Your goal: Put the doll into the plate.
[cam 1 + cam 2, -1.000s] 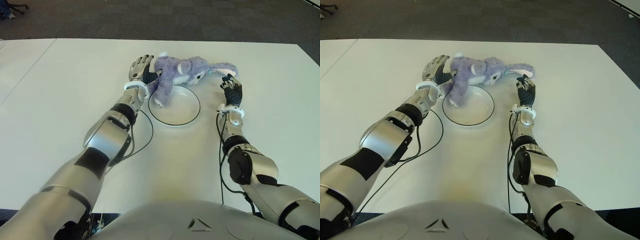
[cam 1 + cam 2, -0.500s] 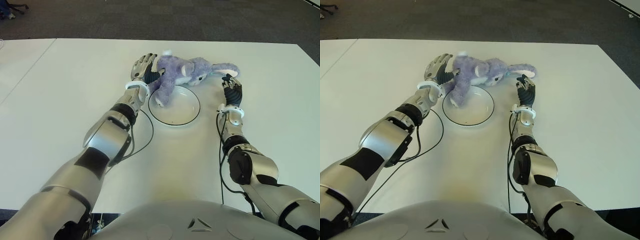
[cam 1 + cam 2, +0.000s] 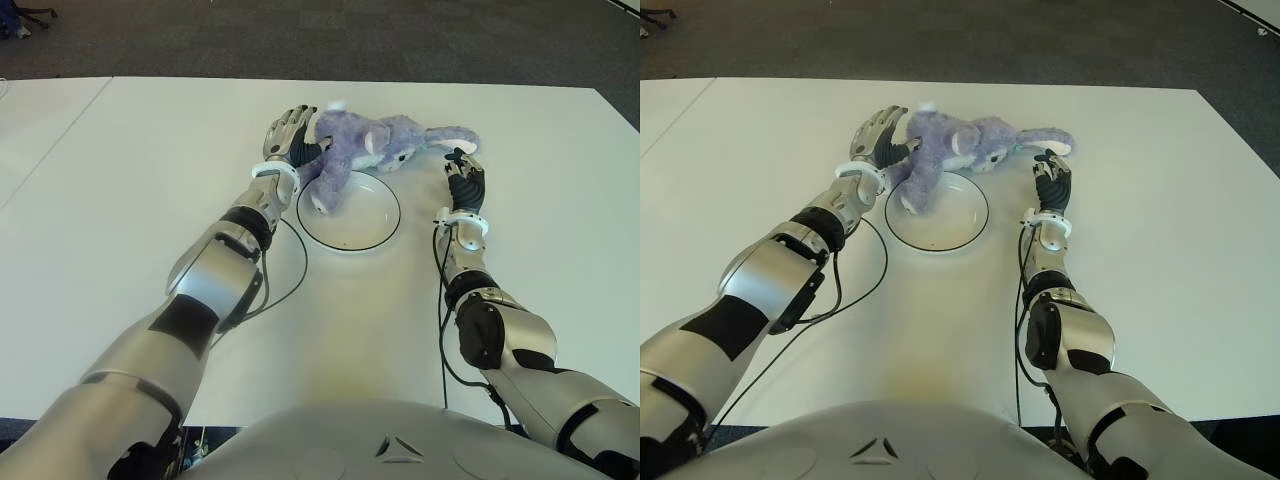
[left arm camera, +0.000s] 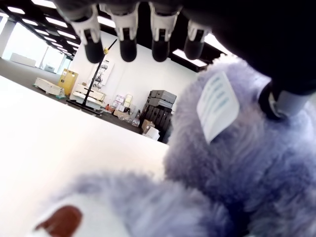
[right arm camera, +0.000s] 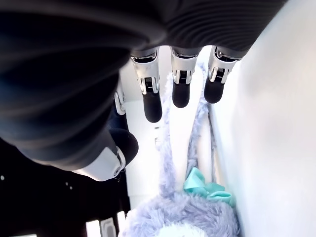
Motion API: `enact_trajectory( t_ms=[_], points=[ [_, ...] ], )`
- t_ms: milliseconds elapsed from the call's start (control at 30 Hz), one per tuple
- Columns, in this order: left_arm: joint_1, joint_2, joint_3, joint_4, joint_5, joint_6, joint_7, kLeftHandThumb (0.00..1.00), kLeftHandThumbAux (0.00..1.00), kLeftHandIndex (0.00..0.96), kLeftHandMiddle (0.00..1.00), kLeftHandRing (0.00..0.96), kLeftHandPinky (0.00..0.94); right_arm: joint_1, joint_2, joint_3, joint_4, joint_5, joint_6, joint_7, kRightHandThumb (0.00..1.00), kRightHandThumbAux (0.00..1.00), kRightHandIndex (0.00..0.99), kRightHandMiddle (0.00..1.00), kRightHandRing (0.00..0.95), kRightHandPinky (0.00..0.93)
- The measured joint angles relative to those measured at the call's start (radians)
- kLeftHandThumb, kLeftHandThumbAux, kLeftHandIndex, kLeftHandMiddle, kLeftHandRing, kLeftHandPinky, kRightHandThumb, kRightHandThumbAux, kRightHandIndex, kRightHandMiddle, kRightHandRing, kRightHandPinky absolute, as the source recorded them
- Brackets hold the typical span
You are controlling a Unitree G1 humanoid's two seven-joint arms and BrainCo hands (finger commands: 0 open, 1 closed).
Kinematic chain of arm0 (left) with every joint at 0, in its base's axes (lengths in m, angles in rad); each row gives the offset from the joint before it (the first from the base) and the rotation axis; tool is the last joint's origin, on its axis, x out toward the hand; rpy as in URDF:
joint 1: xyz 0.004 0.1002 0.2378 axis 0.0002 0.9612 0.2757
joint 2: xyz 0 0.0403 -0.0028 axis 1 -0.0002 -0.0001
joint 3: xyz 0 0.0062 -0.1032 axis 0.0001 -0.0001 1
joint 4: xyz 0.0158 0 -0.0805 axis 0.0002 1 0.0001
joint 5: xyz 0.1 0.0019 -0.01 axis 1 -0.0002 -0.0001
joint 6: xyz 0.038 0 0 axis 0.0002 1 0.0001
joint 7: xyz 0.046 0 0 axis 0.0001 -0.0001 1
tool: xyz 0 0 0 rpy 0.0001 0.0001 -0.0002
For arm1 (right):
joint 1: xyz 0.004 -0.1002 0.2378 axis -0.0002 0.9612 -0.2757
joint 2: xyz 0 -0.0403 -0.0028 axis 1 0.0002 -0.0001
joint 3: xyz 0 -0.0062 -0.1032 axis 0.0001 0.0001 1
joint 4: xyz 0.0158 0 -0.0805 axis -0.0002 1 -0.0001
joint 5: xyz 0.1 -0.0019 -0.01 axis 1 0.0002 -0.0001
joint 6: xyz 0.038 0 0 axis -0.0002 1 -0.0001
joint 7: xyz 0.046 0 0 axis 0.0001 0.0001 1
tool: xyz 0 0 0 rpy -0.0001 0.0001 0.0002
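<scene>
White table (image 3: 150, 160): doll (image 3: 365, 148) lengthwise across plate's (image 3: 385, 220) far rim.

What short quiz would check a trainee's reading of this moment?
1. True or false: the fluffy purple plush doll lies wholly inside the round white black-rimmed plate.
2. Which hand shows beside the doll's long ears? A: left hand. B: right hand.
3. Fill in: both hands' fingers are ___ (open/shut).
Key: 1 false, its head lies outside the rim; 2 B; 3 open.
</scene>
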Motion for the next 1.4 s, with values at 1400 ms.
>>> enact_trajectory(
  t_ms=[1400],
  points=[
    [-0.106,-0.031,0.049,-0.046,-0.068,-0.13,-0.024,0.323,0.381,0.0,0.0,0.0,0.0,0.001,0.002,-0.001,0.0,0.0,-0.021,0.006,1.0,0.702,0.431,0.089,0.264,0.42]
  ],
)
